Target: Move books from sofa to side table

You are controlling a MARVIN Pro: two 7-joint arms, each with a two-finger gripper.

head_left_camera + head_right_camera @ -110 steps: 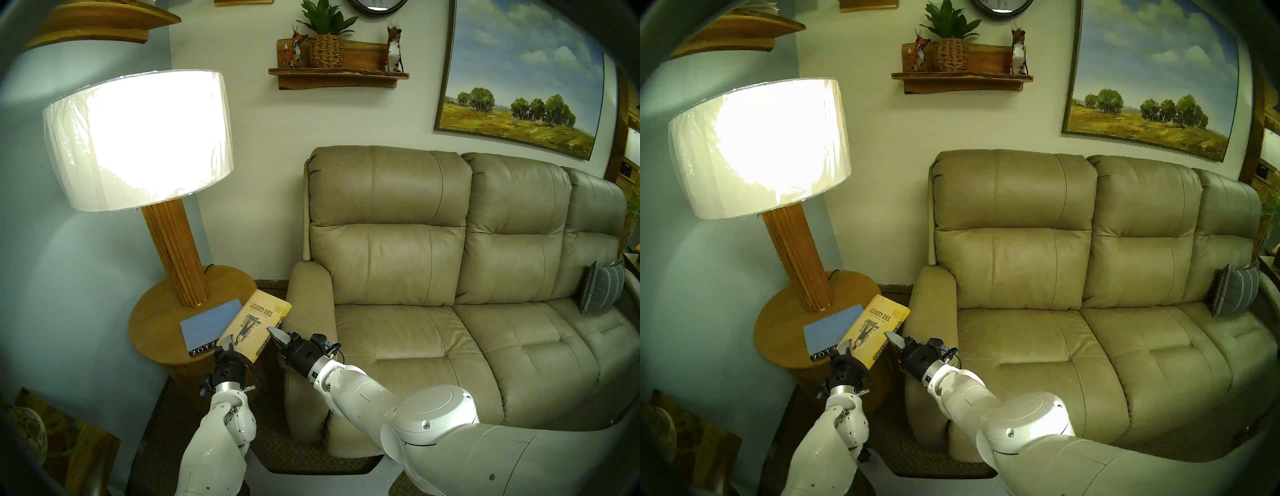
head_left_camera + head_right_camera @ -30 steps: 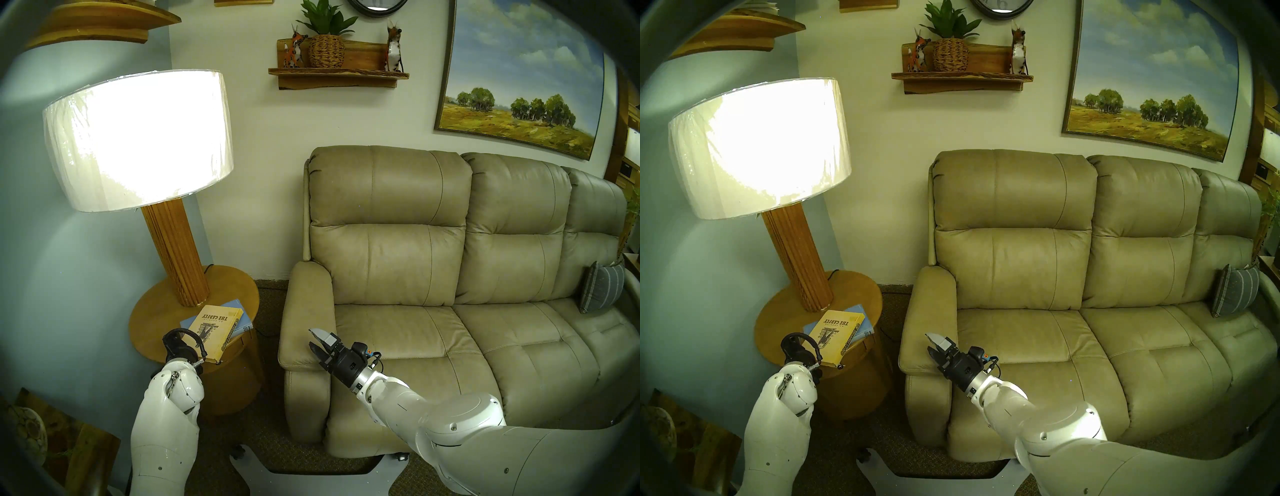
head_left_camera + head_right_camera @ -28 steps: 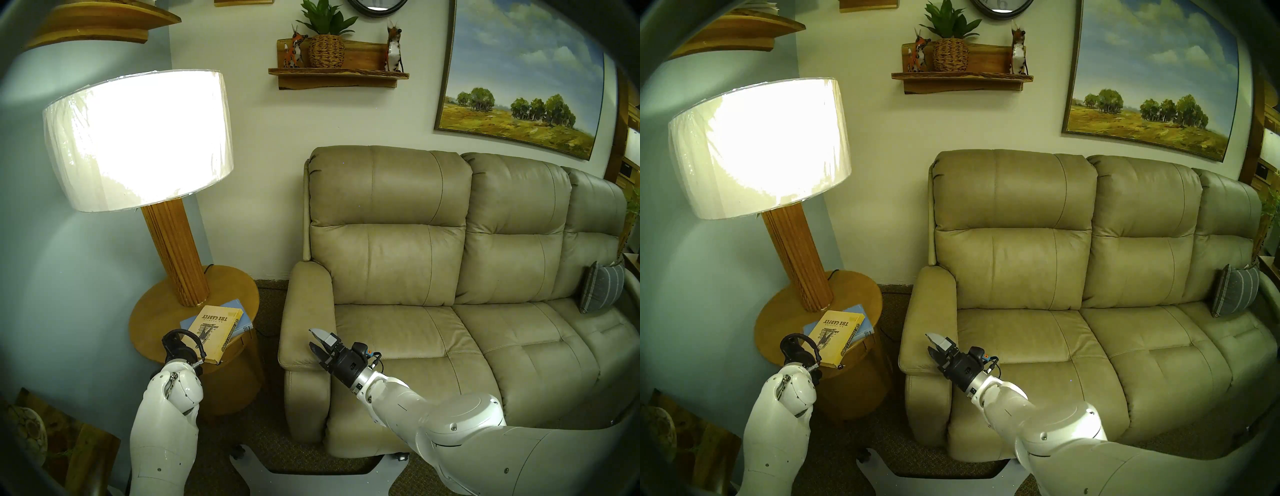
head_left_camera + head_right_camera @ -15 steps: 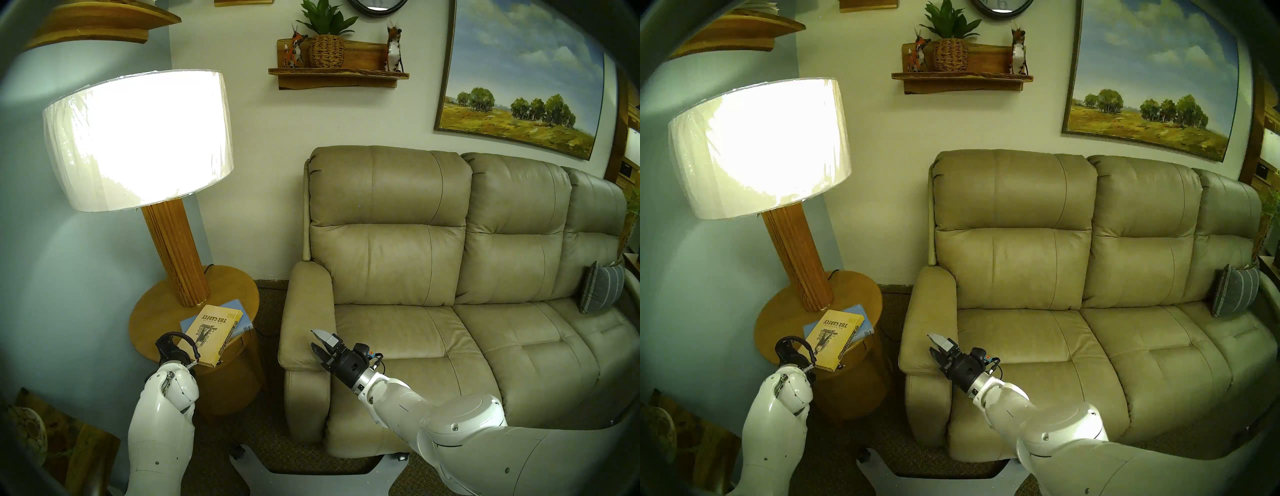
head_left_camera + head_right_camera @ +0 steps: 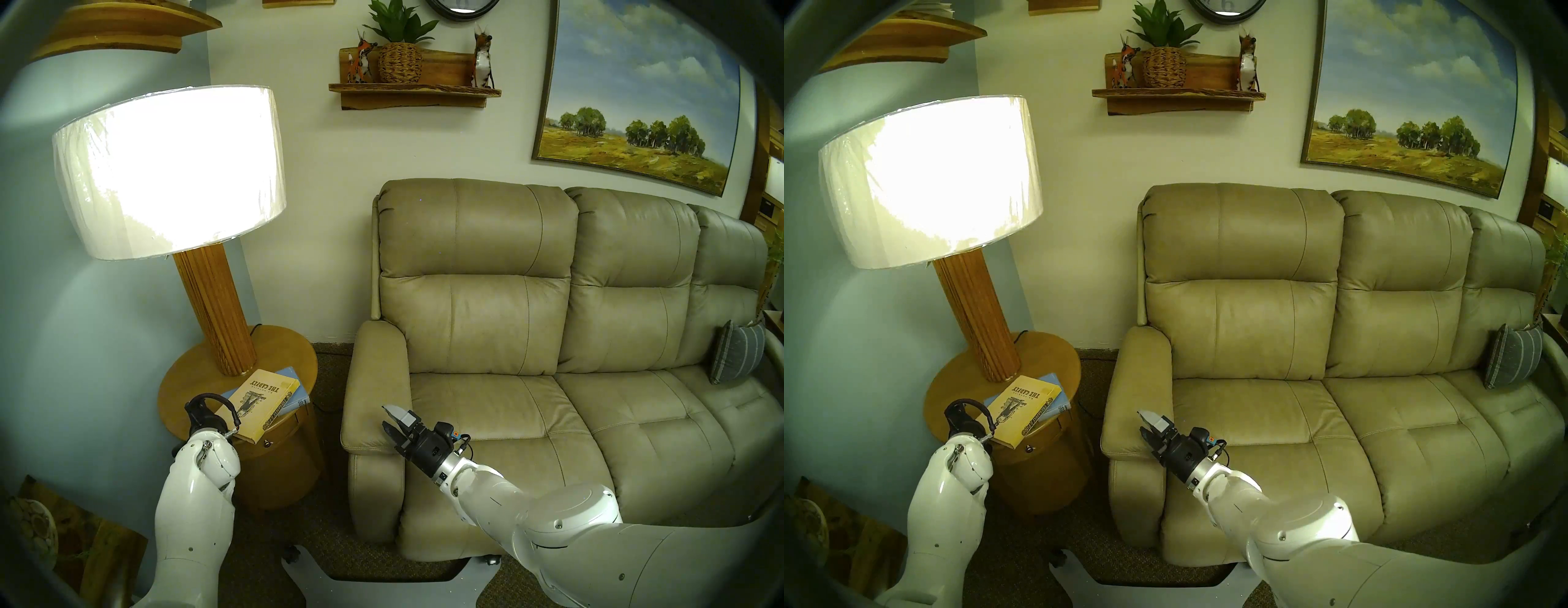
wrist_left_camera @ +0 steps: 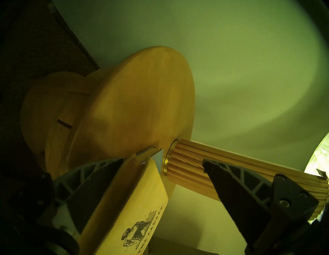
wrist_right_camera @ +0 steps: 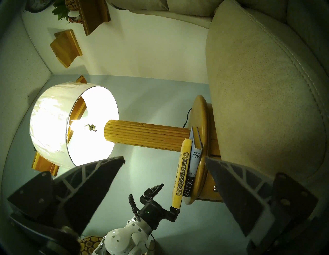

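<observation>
Left pincer (image 7: 165,197) gapes around yellow book (image 5: 259,403) atop blue book (image 5: 292,384).

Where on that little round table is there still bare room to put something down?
The side table has bare wood on its left, between the lamp post and the left rim. The right front is crowded: the yellow book lies on the blue book, overhanging the front edge.

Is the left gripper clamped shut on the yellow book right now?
No: in the right wrist view the left gripper is spread open, one finger under the yellow book and the other well clear of its cover.
</observation>
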